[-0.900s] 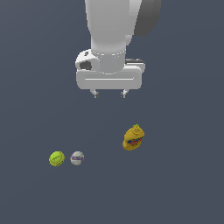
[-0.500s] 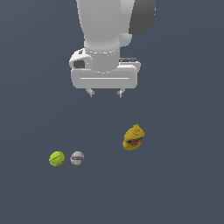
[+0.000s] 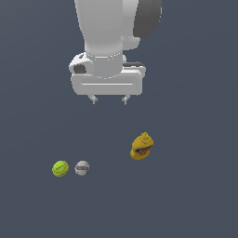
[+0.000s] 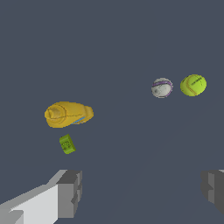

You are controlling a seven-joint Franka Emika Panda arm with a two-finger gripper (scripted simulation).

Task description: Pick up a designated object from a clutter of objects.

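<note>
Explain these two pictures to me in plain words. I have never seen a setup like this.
These are computer-simulated pictures of one robot arm. The exterior view shows the white arm from outside, hanging above a dark surface with its gripper pointing down. The wrist view comes from a camera on the arm itself, looking down past the two jaws, which stand wide apart and hold nothing.

On the surface lie a yellow-green ball, a grey-white ball with purple markings right beside it, and a yellow mustard bottle further off. The wrist view also shows a small green block near the bottle. The arm is meant to pick up the grey-white ball.
</note>
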